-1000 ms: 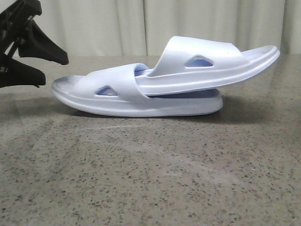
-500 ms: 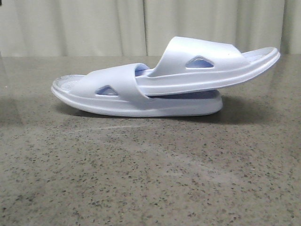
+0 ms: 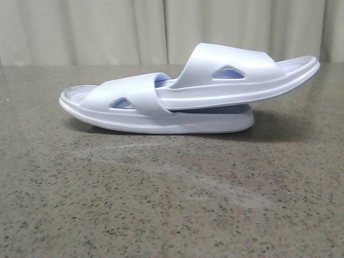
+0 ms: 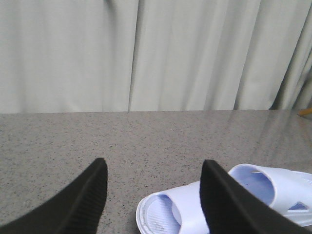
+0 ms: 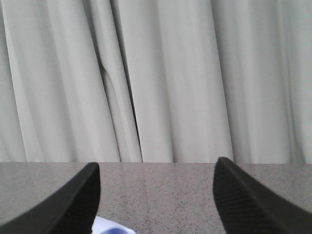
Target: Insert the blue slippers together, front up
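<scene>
Pale blue foam slippers [image 3: 183, 97] lie nested, upper one's heel under lower one's strap; both grippers [image 4: 153, 195] [image 5: 156, 195] spread, empty; task looks complete.

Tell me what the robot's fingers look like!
Both grippers have two black fingers. The left gripper has fingers that are wide, curved and taper to rounded tips, with a fine bumpy texture inside. The right gripper looks the same. No cables or markings show.
</scene>
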{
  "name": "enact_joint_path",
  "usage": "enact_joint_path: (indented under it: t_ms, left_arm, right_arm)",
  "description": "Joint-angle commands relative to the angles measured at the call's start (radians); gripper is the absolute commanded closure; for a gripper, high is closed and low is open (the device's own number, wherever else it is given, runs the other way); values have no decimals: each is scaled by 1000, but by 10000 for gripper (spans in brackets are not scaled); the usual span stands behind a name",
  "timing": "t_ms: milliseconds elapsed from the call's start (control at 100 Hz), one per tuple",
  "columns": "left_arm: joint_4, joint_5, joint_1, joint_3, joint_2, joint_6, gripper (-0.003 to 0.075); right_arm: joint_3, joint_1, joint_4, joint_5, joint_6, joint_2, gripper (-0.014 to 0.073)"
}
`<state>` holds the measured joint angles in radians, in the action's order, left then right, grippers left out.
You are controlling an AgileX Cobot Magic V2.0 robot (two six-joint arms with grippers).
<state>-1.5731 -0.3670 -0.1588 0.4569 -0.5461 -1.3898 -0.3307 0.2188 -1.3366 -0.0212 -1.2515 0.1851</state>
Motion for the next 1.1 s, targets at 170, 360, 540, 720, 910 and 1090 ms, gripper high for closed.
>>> enact_joint_path:
  t_ms: [170,360,540,720,910,1090]
  left_arm:
    - [21,123,4,-115,156,-1,347]
    - [21,158,4,-157,177,-1,348]
    - [21,164,4,-159,177,-1,405]
    - [21,164,4,-159,177,-1,610]
    - [19,162,4,-159,177,-1,704]
    - [19,158,4,-159,177,-1,704]
  right_arm:
    - [57,1,37,3,-24,-60,172]
    - [78,1,37,11,-24,-60,172]
    - [80,1,37,51,-24,-60,232]
    - [80,1,37,57,-24,-60,505]
    - [80,1,34,43,-24,-60,701]
    - [80,1,34,34,-24,-60,701]
